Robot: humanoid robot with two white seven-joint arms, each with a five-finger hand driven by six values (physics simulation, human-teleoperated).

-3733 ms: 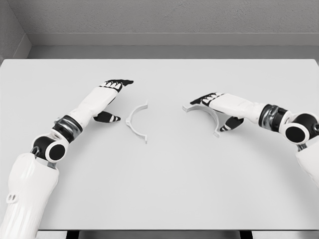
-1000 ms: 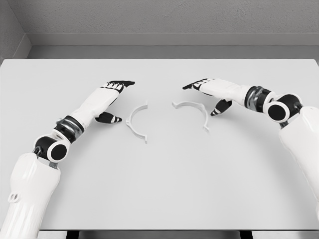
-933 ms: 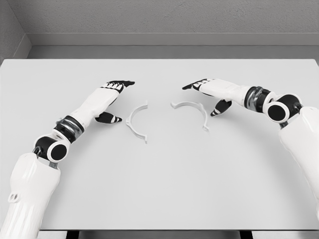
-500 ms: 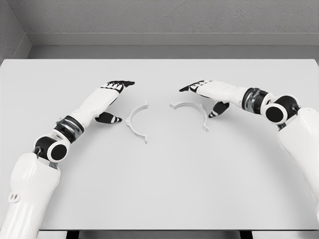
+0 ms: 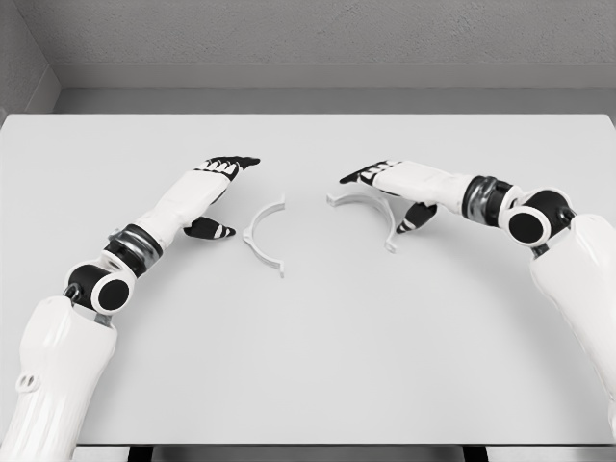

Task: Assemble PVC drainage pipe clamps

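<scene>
The left robot hand (image 5: 214, 183) is held out flat and low, its dark fingers (image 5: 239, 161) extended together and the thumb (image 5: 209, 228) splayed to the side. Its white forearm is angled back to the lower left. The right robot hand (image 5: 390, 185) is stretched toward the middle, palm down, fingers extended and thumb (image 5: 414, 218) dropped below. Nothing is visibly clasped by either.

White arm shells, black joint rings, black-tipped left hand (image 5: 217, 183), right hand (image 5: 390, 188)
</scene>
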